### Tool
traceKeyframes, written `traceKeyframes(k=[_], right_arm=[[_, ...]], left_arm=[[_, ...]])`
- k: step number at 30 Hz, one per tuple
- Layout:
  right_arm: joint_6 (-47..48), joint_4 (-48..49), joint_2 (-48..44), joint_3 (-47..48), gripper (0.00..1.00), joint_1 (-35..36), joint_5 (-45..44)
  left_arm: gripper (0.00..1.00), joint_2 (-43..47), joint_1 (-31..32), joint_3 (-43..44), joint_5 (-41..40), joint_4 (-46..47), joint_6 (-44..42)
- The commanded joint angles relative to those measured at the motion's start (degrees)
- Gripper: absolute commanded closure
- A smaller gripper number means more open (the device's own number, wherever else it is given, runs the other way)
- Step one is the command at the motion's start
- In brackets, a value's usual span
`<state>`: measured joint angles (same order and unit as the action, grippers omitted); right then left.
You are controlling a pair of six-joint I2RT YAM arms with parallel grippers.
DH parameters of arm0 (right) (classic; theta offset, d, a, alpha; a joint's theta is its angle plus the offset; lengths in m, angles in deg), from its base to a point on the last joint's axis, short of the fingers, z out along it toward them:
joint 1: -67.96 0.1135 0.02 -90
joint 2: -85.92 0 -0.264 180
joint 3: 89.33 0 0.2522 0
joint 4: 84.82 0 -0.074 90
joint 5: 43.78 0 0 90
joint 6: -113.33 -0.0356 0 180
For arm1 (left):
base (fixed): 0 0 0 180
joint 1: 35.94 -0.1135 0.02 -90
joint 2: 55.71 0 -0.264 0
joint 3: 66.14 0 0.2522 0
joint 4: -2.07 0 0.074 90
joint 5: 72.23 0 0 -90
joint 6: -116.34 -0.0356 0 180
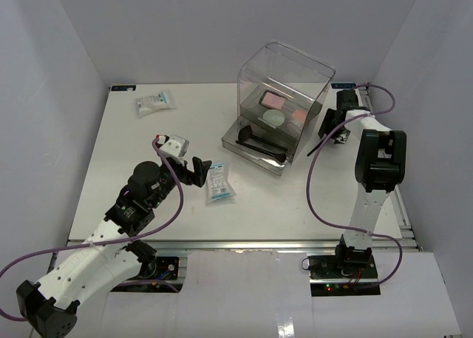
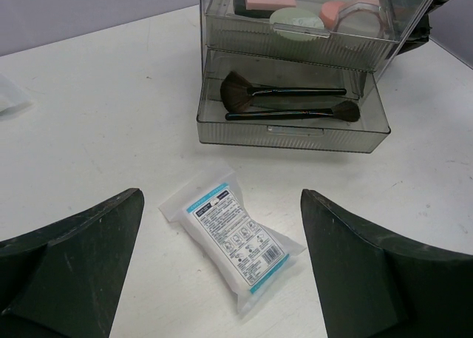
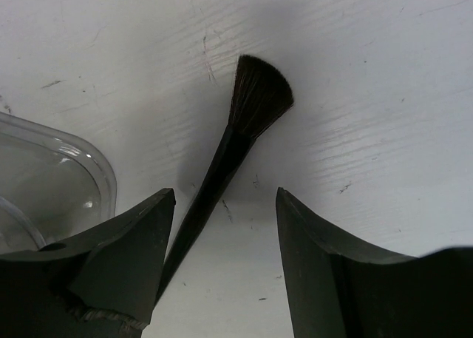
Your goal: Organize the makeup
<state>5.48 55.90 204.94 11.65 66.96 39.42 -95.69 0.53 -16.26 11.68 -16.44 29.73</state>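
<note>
**A:** Where does our brush (image 3: 225,151) lie?

**B:** On the table (image 1: 148,197), inside our right pincer (image 3: 225,205). The pincer stands partly open and, as far as we can tell, grips nothing. The brush's long axis runs from the bristles at upper centre down to the lower left, so the handle crowds the left side of the gap.

**A:** So we'd centre before closing. And the left?

**B:** Our left pincer (image 2: 222,197) gapes wide over a white-and-blue packet (image 2: 235,240). The packet lies slantwise at lower centre, near the clear box's (image 1: 284,68) open drawer (image 2: 281,137). The right arm is nearer the brush.
</note>
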Motion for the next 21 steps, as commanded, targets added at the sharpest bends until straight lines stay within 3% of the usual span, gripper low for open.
traceKeyframes(k=[1,8,11,14,19,21], right_arm=[[-0.9,-0.3,-0.1,1.5,0.43,0.8,-3.9],[0.1,-0.2,-0.2,0.1,0.65,0.8,-3.9],[0.3,-0.3,-0.7,-1.0,0.70,0.6,-2.7],[0.5,-0.1,-1.4,-2.2,0.69,0.1,-2.3],[0.7,-0.1,-2.2,-4.2,0.52,-1.9,-0.9],[0.9,-0.1,-2.5,-5.0,0.53,-2.4,-0.3]], left_arm=[[0.02,0.7,-0.2,0.1,-1.5,0.2,-0.7],[0.02,0.7,-0.2,0.0,-1.7,0.1,-0.6],[0.02,0.8,-0.2,0.0,-1.7,0.2,-0.7],[0.02,1.1,-0.2,-0.1,-1.8,0.2,-0.7],[0.02,1.1,-0.2,-0.2,-1.9,0.3,-0.7],[0.02,1.1,-0.2,-0.3,-2.1,0.3,-0.7]])
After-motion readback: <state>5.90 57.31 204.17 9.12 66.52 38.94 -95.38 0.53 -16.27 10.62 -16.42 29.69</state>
